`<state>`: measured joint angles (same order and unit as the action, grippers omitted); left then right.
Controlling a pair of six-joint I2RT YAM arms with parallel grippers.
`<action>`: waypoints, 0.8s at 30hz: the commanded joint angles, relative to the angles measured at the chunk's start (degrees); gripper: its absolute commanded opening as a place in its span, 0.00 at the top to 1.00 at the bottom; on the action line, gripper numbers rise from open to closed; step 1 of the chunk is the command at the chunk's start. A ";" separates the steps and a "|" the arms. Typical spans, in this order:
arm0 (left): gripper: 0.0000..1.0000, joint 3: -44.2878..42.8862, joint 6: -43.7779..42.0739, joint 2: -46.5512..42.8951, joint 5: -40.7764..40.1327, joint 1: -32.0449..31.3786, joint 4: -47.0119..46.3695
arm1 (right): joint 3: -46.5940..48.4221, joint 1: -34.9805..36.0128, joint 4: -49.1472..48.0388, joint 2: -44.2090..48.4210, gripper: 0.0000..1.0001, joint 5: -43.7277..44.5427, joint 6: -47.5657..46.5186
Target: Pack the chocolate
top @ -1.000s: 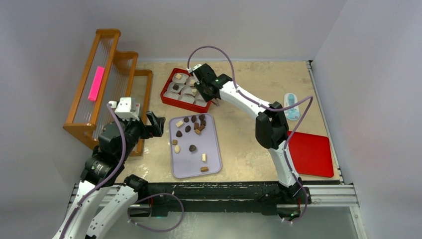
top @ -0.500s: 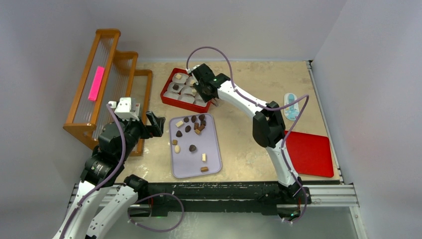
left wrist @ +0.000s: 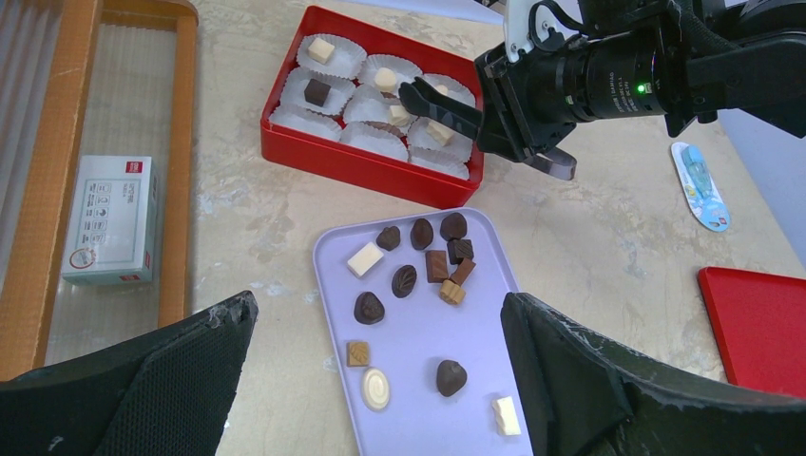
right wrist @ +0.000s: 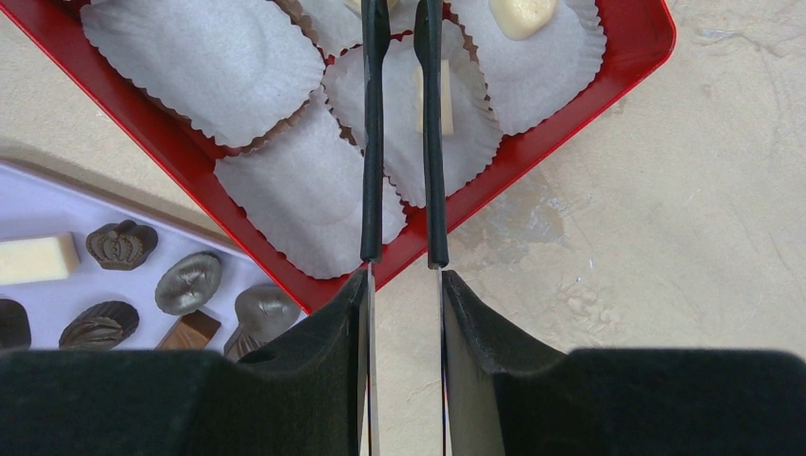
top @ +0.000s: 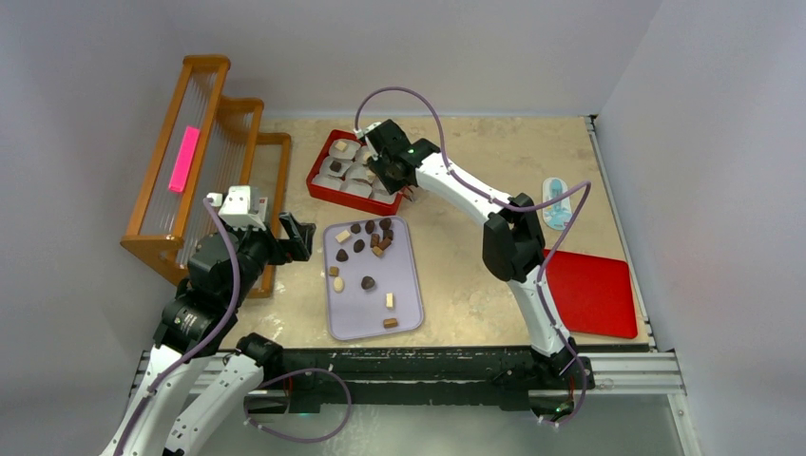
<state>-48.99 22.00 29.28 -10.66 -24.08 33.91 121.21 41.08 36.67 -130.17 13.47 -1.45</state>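
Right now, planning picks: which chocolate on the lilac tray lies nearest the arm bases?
The light brown rectangular chocolate, alone at the flat lilac tray's near-right corner.

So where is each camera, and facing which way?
Top external: above, behind, facing down on the beige table; left arm, right arm show.
Left wrist: faces over the lilac flat tray to the red rectangular box; open left pincer below.
Right wrist: faces down along black tongs in the right pincer.
All share box and tray.

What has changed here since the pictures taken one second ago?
The right gripper, shut on the black tongs, moved slightly left, further over the red box. Nothing was taken hold of or let go. The open left gripper, the chocolate and the lilac tray stayed as they were.
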 commanded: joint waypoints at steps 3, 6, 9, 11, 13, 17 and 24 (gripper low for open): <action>0.00 0.02 0.24 0.03 0.28 -0.18 -2.53 | 2.54 -0.22 -1.37 0.24 0.67 -2.25 0.56; 0.00 -0.02 0.28 -0.01 0.29 -0.18 -2.45 | 2.54 -0.22 -1.73 0.35 0.67 -3.07 0.59; 0.00 0.06 0.33 -0.18 0.12 -0.18 -2.36 | 2.29 -0.24 -2.17 0.44 0.67 -4.50 0.93; 0.00 -0.01 0.33 -0.18 0.02 -0.18 -2.36 | 2.13 -0.27 -2.45 0.44 0.67 -5.34 1.00; 0.00 0.03 0.33 -0.10 -0.06 -0.18 -2.31 | 2.02 -0.23 -2.57 0.29 0.67 -5.66 2.57; 0.00 0.02 0.33 -0.14 -0.07 -0.18 -2.31 | 2.36 -0.26 -2.82 0.00 0.67 -6.84 2.77; 0.00 0.04 0.33 -0.03 0.02 -0.18 -2.45 | 1.85 -0.20 -4.80 1.98 0.67 -12.10 2.94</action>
<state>-48.99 22.00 29.28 -10.68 -24.08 33.93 121.21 41.08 34.63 -130.17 5.41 0.54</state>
